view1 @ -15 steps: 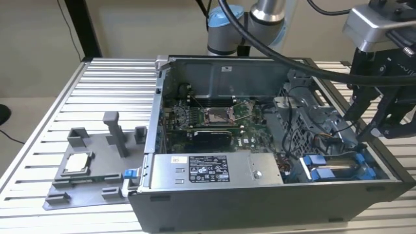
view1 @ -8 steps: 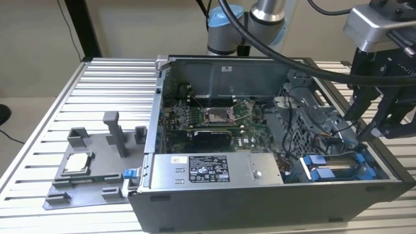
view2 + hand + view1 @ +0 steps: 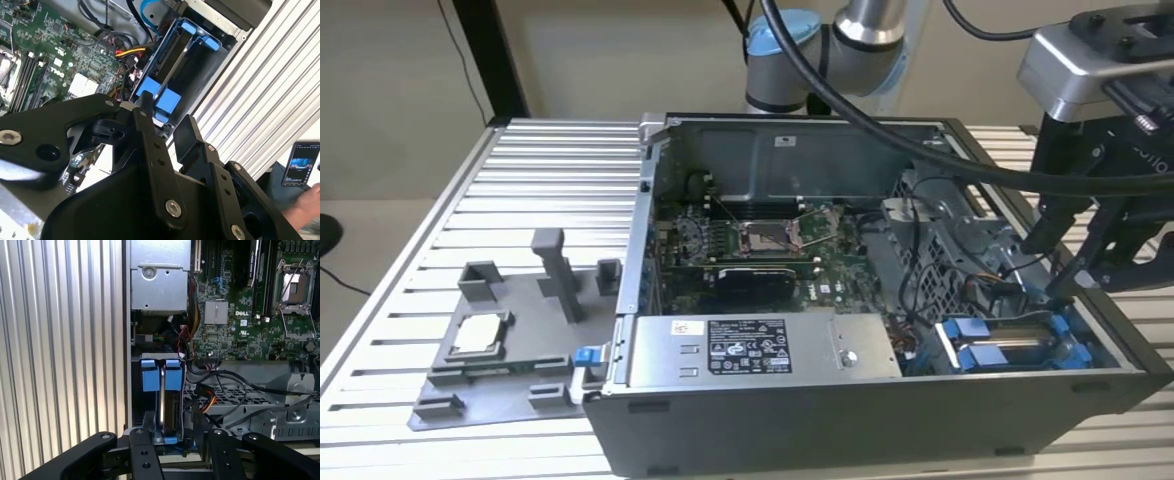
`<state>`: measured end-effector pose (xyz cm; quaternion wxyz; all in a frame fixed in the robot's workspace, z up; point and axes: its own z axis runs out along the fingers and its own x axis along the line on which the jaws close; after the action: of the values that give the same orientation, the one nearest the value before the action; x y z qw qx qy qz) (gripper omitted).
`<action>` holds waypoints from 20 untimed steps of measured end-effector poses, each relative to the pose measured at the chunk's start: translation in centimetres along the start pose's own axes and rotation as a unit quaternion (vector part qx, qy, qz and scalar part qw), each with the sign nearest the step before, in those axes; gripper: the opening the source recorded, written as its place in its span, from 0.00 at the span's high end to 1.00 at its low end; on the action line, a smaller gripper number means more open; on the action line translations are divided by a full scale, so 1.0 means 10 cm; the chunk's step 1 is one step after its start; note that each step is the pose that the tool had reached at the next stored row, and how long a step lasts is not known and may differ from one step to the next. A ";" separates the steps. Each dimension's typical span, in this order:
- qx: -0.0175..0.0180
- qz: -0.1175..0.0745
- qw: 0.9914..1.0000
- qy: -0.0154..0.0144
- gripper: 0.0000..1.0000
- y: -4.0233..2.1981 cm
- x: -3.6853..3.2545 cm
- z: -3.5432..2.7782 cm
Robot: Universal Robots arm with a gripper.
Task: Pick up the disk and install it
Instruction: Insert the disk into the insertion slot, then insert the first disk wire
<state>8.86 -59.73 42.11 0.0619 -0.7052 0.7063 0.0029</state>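
The disk (image 3: pixel 1014 348) stands on edge in the drive bay at the case's front corner, on the exterior view's right. Its blue carrier tabs and silver edge show in both wrist views (image 3: pixel 170 75) (image 3: pixel 167 400). My gripper (image 3: pixel 1083 285) hangs just above the bay. Its black fingers (image 3: pixel 145 445) are open and hang clear above the disk without clamping it. Nothing sits between the fingertips in the second wrist view, where the gripper (image 3: pixel 167 112) is well clear of the carrier.
The open computer case (image 3: pixel 854 420) sits on a slatted metal table (image 3: pixel 547 160). Inside are a motherboard (image 3: pixel 767 235), a labelled grey power supply box (image 3: pixel 747 348) and loose cables beside the bay. A grey fixture holding a small silver chip (image 3: pixel 478 335) lies on the exterior view's left. A hand with a phone (image 3: pixel 302 170) is nearby.
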 end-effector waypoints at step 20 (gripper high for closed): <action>-0.004 0.002 1.000 -0.014 0.00 -0.013 -0.073 0.042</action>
<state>9.02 -58.96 41.77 0.0692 -0.7039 0.7067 0.0158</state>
